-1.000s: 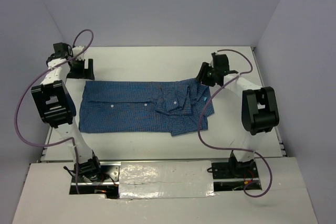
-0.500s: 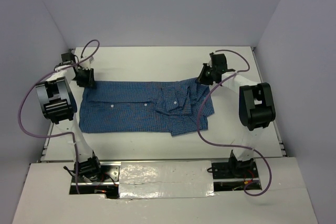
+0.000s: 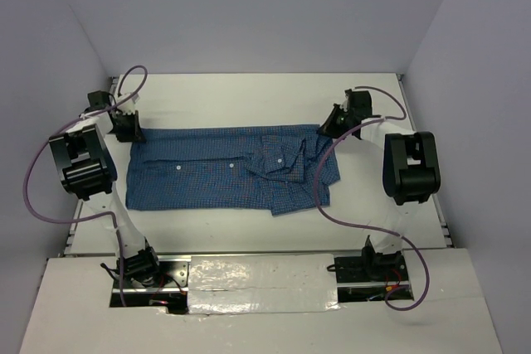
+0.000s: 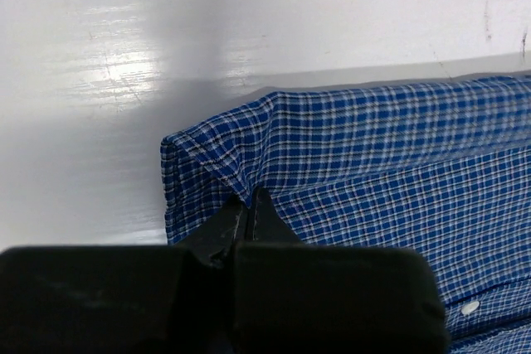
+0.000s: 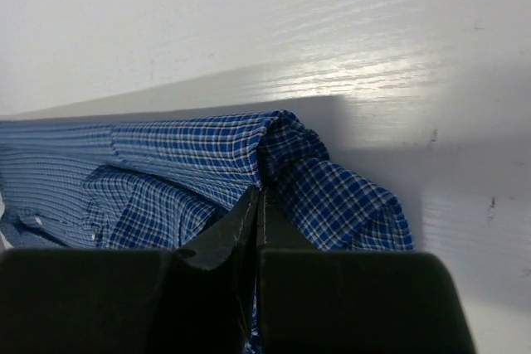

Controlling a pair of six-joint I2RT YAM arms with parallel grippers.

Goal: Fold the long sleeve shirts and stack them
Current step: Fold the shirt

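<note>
Currently the blue checked shirt point(image 3: 207, 173) lies spread on the white tabletop point(image 3: 249, 97). The left end effector point(image 4: 249, 202) is pinching the shirt's far left corner. The right end effector point(image 5: 259, 198) is pinching a raised fold at the shirt's far right edge.

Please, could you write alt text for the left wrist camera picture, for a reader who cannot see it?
The black left gripper is shut on a raised fold at the edge of a blue finely checked cloth shirt. The shirt lies on a white table, and a small white button shows at the lower right.
</note>
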